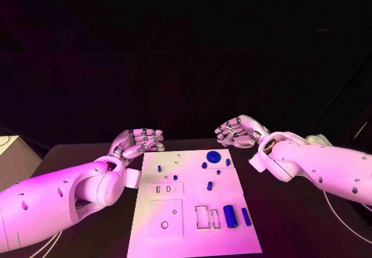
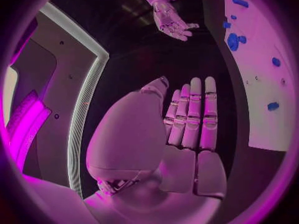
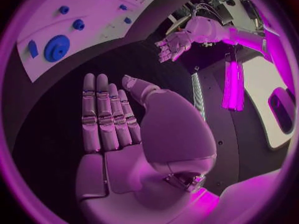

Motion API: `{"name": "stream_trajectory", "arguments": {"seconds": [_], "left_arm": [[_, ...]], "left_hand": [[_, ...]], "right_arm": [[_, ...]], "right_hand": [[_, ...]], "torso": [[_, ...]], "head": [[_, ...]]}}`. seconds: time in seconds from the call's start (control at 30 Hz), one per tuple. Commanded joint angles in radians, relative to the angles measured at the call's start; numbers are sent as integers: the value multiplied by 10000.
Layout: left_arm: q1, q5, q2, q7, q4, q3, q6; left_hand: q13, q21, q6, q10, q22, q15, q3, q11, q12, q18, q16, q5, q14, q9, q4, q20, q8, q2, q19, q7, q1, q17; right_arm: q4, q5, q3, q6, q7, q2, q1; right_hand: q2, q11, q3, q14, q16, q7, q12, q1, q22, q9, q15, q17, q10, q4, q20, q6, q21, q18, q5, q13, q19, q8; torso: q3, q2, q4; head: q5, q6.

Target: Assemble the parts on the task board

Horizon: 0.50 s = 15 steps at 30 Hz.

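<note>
The white task board (image 1: pixel 194 236) lies in the middle of the black table. On it I see a blue gear (image 1: pixel 213 156) near the far edge, several small blue pieces such as one at mid-board (image 1: pixel 209 186), and a blue cylinder (image 1: pixel 229 216) beside a thin blue bar (image 1: pixel 245 216) at the near right. My left hand (image 1: pixel 142 141) hovers off the board's far left corner. My right hand (image 1: pixel 238 130) hovers off its far right corner. Both hold nothing. In the wrist views, the left hand (image 2: pixel 187 129) and the right hand (image 3: pixel 109 119) have straight fingers and the thumb apart.
The board (image 2: pixel 261 84) with the gear (image 2: pixel 233 41) runs beside my left hand, and my right hand (image 2: pixel 171 22) shows beyond it. The right wrist view shows the board (image 3: pixel 93 15), the gear (image 3: pixel 56 48) and my left hand (image 3: pixel 174 44). Bare black table surrounds the board.
</note>
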State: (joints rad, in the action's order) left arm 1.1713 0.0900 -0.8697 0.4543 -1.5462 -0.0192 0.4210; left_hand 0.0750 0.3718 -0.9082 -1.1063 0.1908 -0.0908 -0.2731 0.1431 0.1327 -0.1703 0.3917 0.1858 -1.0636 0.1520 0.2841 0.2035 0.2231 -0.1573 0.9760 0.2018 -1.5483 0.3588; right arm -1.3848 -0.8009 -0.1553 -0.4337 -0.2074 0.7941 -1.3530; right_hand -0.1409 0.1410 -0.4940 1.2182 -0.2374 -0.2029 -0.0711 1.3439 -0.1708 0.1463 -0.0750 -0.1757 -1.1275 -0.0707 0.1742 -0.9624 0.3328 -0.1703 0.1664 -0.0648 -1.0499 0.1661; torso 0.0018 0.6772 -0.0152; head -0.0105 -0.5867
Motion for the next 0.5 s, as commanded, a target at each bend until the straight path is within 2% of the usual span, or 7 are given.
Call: {"name": "stream_trajectory", "arguments": {"seconds": [0.03,0.1,0.17,0.2,0.27,0.33,0.5], "left_arm": [[44,412,-177,-78,-351,29,-659],[52,432,-289,-87,-525,42,-748],[59,447,-429,-97,-754,56,-856],[60,449,-486,-100,-849,61,-902],[63,451,-618,-110,-1090,74,-1010],[64,446,-722,-129,-1295,82,-1094],[66,437,-897,-185,-1684,96,-1247]], "left_hand": [[-12,504,-88,-195,323,82,-247,-42,-151,-90,626,-38,-68,86,-3,-114,43,-176,54,-46,64,539],[19,1069,-186,-406,690,192,-399,-119,-168,-95,1451,-56,-268,181,-28,-239,112,-270,135,-80,121,1104],[40,1897,-197,-511,1246,257,-533,-193,-207,-66,2529,-67,-171,274,5,-380,157,-386,184,-88,253,1833],[47,2250,-170,-526,1502,257,-632,-200,-232,-60,2934,-60,-47,311,-23,-418,163,-409,83,-110,247,2112],[57,2822,-126,-523,1921,296,-759,-170,-278,-51,3453,-69,161,375,-37,-446,174,-481,-111,-102,294,2454],[79,3651,-84,-520,2486,320,-883,-182,-304,-57,4061,-64,237,447,-42,-473,195,-525,-129,-131,369,2798],[115,4424,-32,-515,3067,303,-1039,-175,-323,-82,4488,-73,415,548,-50,-465,228,-594,-525,-125,463,2985]], "right_arm": [[-21,-2525,8,668,917,-9,-82],[-69,-3372,13,837,1217,-18,-121],[-123,-4330,17,1025,1567,-52,-148],[-137,-4692,18,1100,1699,-76,-156],[-158,-5510,20,1271,2002,-156,-167],[-166,-6124,21,1386,2238,-236,-169],[-125,-7117,19,1549,2708,-446,-139]], "right_hand": [[-221,-555,147,2583,-1942,403,78,119,-1726,128,791,-1698,-1334,-180,-887,-850,2748,-90,4,-91,-1311,130],[-314,-605,19,2886,-2785,448,81,11,-2089,161,843,-2351,-1389,-128,-944,-879,3270,-103,6,-116,-1487,81],[-481,-647,-223,2828,-4106,480,84,-143,-2865,223,845,-3280,-1396,-36,-960,-883,4064,-36,-327,-154,-1744,29],[-689,-673,-519,2762,-6138,508,80,-248,-4836,313,852,-5123,-1359,45,-960,-862,5697,213,-299,-187,-2328,-8],[-839,-664,-699,2773,-7750,526,85,-374,-6430,418,831,-6742,-1312,167,-936,-859,6949,433,-327,-210,-2745,-8],[-942,-639,-812,2799,-8721,538,90,-425,-7455,499,819,-7725,-1232,242,-911,-830,7746,579,-353,-213,-3019,-10],[-1152,-596,-936,2912,-10274,551,101,-517,-9298,653,796,-9334,-903,386,-815,-687,9153,851,-390,-172,-3549,-42]], "torso": [[-6,295,73],[-9,365,100],[-22,456,128],[-23,481,135],[-36,566,153],[-46,622,174],[-62,737,238]], "head": [[-40,64],[-59,69],[-94,100],[-103,102],[-134,124],[-169,149],[-212,165]]}}
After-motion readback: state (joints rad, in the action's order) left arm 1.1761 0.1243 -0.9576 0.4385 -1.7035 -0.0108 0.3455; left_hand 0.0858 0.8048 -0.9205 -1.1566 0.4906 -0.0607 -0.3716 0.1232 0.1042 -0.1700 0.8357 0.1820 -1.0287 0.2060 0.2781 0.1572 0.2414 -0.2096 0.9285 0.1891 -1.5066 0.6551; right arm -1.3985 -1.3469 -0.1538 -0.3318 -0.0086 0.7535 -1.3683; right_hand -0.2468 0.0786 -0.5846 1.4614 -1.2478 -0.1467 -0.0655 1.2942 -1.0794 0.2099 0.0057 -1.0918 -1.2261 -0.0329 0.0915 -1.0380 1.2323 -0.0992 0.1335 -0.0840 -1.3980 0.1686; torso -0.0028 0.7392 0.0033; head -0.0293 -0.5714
